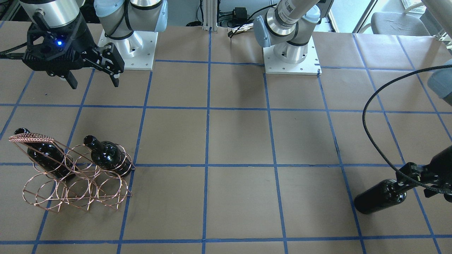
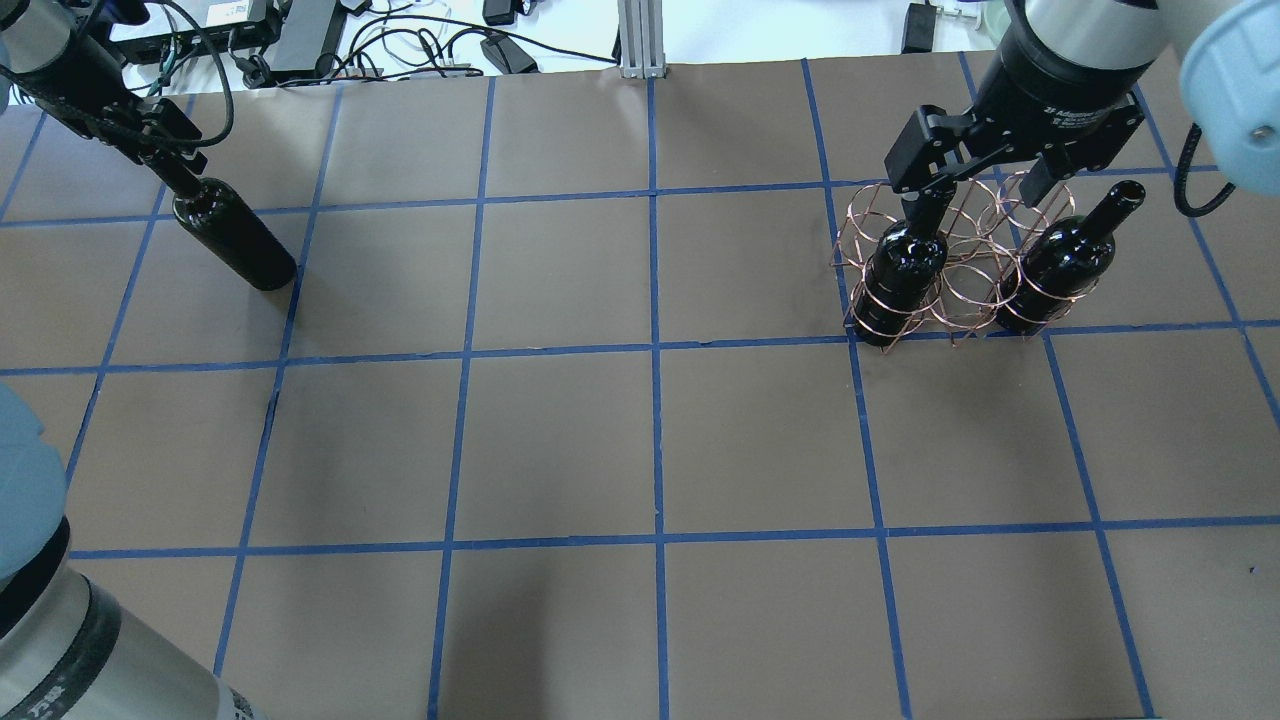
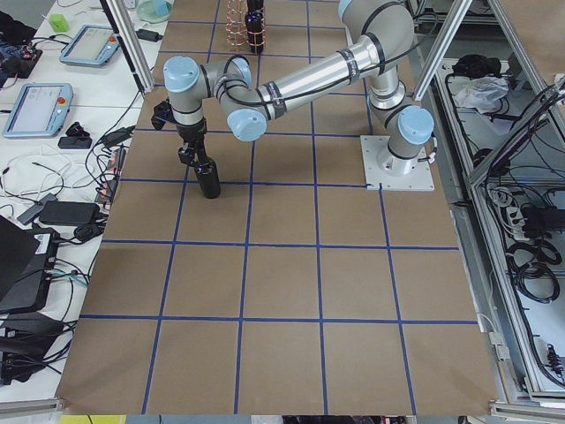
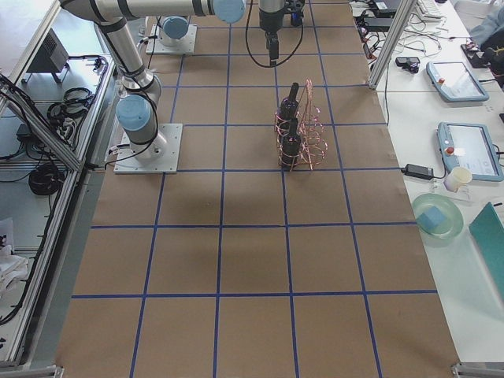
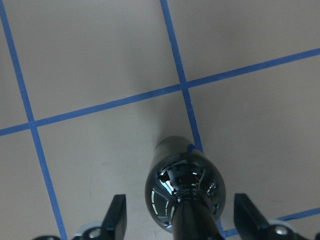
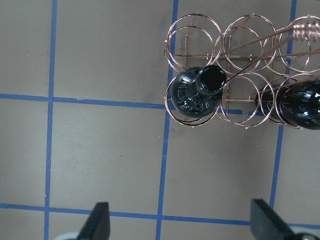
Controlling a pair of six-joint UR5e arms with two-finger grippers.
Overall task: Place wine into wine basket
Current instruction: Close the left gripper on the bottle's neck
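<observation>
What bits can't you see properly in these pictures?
- Left wrist view: the bottle's mouth runs off the bottom edge.
- Overhead view: the right gripper covers one racked bottle's neck.
- Exterior left view: the basket is too small to count rings.

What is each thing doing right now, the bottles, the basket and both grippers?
wine basket: upright, middle rings empty.
wine: standing on the table, outside the basket.
left gripper: open around the wine's neck, not squeezing.
right gripper: open, empty, raised near the basket.
first racked bottle: upright in an end ring, neck up.
second racked bottle: same, at the other end.
</observation>
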